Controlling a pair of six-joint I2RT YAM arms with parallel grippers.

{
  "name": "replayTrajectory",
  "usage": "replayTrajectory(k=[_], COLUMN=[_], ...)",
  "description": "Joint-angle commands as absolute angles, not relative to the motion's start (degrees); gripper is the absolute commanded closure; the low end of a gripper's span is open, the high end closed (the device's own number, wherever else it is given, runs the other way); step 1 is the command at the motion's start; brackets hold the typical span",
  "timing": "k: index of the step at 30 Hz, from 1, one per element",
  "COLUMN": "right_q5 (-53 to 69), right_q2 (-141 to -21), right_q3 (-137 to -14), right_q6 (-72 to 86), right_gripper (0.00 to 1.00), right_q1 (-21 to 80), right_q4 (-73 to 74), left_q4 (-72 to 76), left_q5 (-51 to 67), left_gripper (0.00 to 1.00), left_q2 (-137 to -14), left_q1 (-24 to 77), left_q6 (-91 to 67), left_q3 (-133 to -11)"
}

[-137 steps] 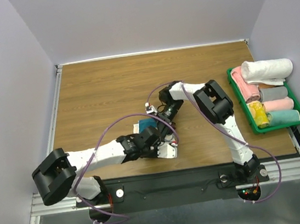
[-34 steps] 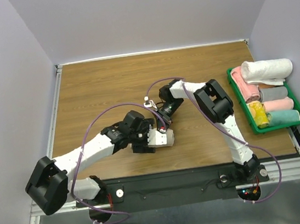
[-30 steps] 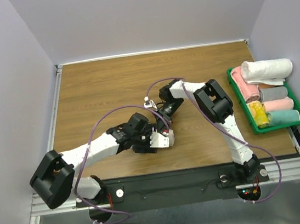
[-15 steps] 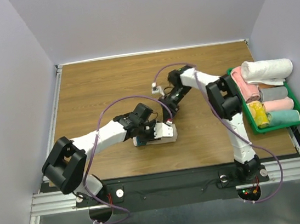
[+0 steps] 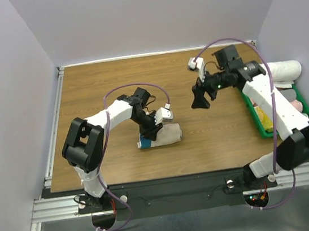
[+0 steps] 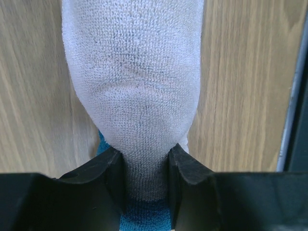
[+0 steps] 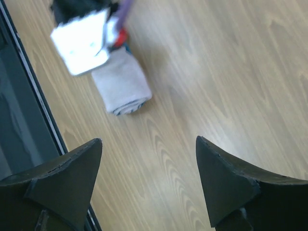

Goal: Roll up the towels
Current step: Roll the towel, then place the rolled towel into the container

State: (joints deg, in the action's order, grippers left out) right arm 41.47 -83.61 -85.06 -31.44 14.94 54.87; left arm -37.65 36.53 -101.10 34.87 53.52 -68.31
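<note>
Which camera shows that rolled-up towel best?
Right wrist: the whole towel roll shows, slightly blurred. Left wrist shows only its cream cloth pinched in the left claw. Top view: small, partly under the left arm.

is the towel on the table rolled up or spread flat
Rolled up: the towel is a short cream bundle, and the left claw pinches one end.

Left fingers (image 6: 96, 185) clamped, right fingers (image 7: 62, 178) apart

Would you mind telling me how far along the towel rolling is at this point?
Done: the teal-and-cream towel lies rolled on the table, and other rolls sit in the green tray. In hand: the left end effector pinches one end; the right end effector hangs open, apart. Left: probably releasing or binning it.
</note>
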Motion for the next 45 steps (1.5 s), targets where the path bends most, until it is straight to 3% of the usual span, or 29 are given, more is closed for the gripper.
replayTrajectory(k=[1,13,18,23,24,40,42,45], right_q5=[26.1,5.0,-5.7,-8.5,-8.5,-12.7,-13.2,-13.6], right_q2=[-80.1,-79.4,-84.9,-89.3,-89.6,-96.6,-97.4,-99.0], right_q3=[-77.4,-71.3,-67.7,-66.8,-66.7,-58.4,-57.9,-57.2], right_q6=[-30.2,-27.2,-28.6,-30.0,-29.9,-35.3,-35.6,-35.7], right_gripper=[0.17,0.18,0.09,0.06,0.01,0.0,0.05,0.21], right_q1=[21.0,48.5,58.5,63.0,63.5,66.1,66.1,66.1], right_q4=[49.1,38.7,29.7,26.1,25.9,14.7,13.4,12.0], left_q4=[-49.3,-57.1,-59.3,-63.5,-63.5,-64.0,-64.0,-64.0], left_q5=[42.6,49.0,50.4,53.1,53.2,54.8,54.9,55.4], left_gripper=[0.76,0.76,0.76,0.76,0.76,0.76,0.75,0.74], left_q2=[-109.4,-119.7,-121.5,-123.8,-124.2,-125.3,-125.2,-124.9], left_q1=[31.7,27.1,26.5,25.1,24.9,24.3,24.3,24.3], left_q6=[55.0,57.0,58.5,61.4,61.6,62.9,62.9,63.2], left_q3=[-71.3,-78.9,-80.1,-81.4,-81.5,-81.0,-80.8,-80.2])
